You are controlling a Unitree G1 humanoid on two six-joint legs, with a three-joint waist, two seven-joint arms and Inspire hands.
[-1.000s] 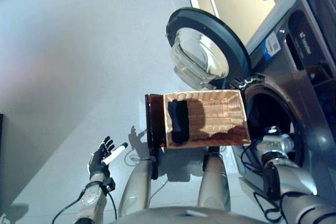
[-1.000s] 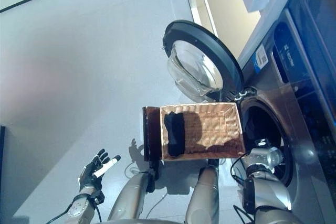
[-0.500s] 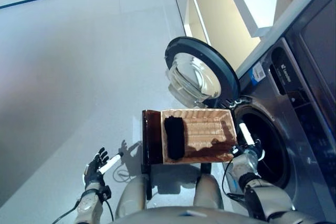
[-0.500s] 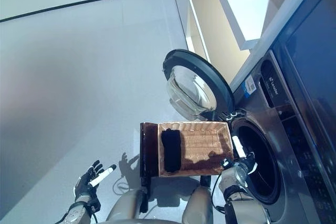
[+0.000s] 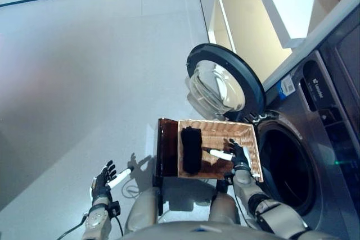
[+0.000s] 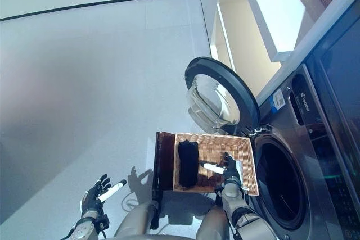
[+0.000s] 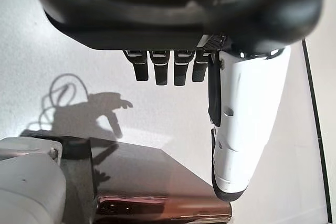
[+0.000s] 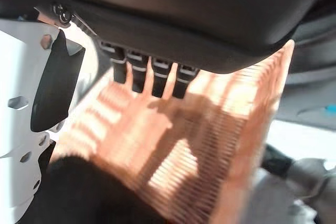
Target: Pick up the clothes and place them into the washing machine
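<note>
One dark garment (image 5: 191, 149) lies folded in the wicker basket (image 5: 248, 141), at the end farthest from the washing machine (image 5: 315, 155). We see the basket resting on a dark brown stand (image 5: 167, 151) just in front of the machine's round opening (image 5: 284, 164), whose glass door (image 5: 222, 85) is swung wide open beyond the basket. Our right hand (image 5: 237, 153) hovers over the basket's middle, fingers straight and spread, its white-covered thumb pointing toward the garment without touching it. Our left hand (image 5: 104, 176) hangs well away from the basket on its far side from the machine, over bare floor (image 5: 84, 71), fingers relaxed and holding nothing.
</note>
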